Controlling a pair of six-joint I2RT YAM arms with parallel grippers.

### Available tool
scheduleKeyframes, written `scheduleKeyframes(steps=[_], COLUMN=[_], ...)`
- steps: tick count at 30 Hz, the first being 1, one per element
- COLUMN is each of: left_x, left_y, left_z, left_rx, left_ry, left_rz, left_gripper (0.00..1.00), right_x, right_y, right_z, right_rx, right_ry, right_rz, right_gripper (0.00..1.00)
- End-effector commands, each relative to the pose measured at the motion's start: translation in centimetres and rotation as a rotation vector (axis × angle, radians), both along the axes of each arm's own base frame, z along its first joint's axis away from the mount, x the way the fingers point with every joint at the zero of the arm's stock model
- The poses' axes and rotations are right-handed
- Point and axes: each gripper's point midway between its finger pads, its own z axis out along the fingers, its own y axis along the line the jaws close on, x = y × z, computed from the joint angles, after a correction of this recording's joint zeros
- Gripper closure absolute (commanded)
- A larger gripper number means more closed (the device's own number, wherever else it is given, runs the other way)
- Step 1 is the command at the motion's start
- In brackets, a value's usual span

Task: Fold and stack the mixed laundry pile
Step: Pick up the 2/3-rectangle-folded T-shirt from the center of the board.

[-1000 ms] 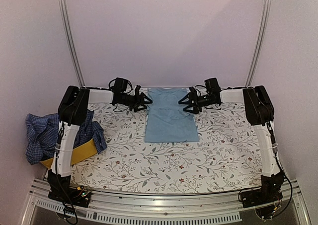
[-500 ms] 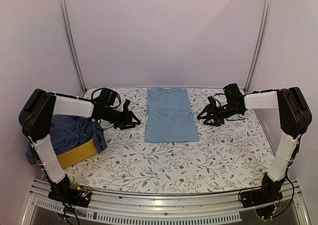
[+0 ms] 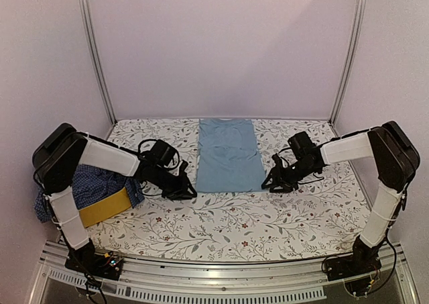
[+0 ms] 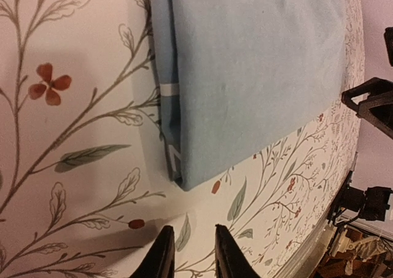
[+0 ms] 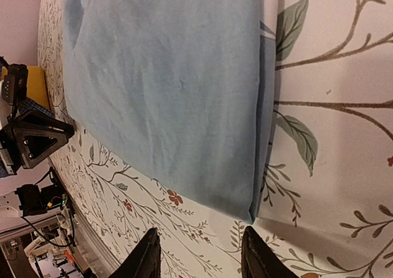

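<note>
**Two grippers flanking the near corners of the folded T-shirt**

Two grippers of mine are hanging low over the flowered table cover [image 3: 268, 223], one on each side of the light blue T-shirt [image 3: 228, 155]. The T-shirt is lying folded into a long rectangle at the far middle of the cover. My left gripper [image 3: 184, 191] is sitting just beside its near left corner, and my right gripper [image 3: 271, 183] just beside its near right corner.

Through the left wrist camera, the corner of the T-shirt [image 4: 258, 63] is lying just ahead of my left gripper [image 4: 191, 247]. Its fingers are standing a narrow gap apart, with bare cover between them. Through the right wrist camera, the T-shirt [image 5: 166, 88] is ending just short of my right gripper [image 5: 199, 253], whose fingers are spread wider and gripping nothing.

Both wrist views are cutting my fingers off at the bottom edge. The checked shirt [image 3: 94, 180] is lying half hidden behind my left arm, above the yellow basket [image 3: 104, 209].
</note>
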Motion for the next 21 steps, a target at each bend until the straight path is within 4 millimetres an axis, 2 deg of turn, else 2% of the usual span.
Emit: scheduleKeyframes(steps=[1, 9, 21], left_x=[0.2, 0.6, 1.8], left_y=[-0.4, -0.5, 0.3], left_z=[-1.0, -1.8, -3.1], left_rx=[0.010, 0.030, 0.100], left_ry=[0.014, 0.015, 0.028], left_rz=[0.008, 0.007, 0.060], left_gripper=[0.79, 0.80, 0.80], right_x=[-0.1, 0.5, 0.9], right_y=[-0.8, -0.7, -0.1], right_z=[-2.0, -2.9, -3.6], right_rx=[-0.050, -0.065, -0.052], right_ry=[0.020, 0.020, 0.029], right_rz=[-0.027, -0.026, -0.005], right_gripper=[0.58, 0.64, 0.79])
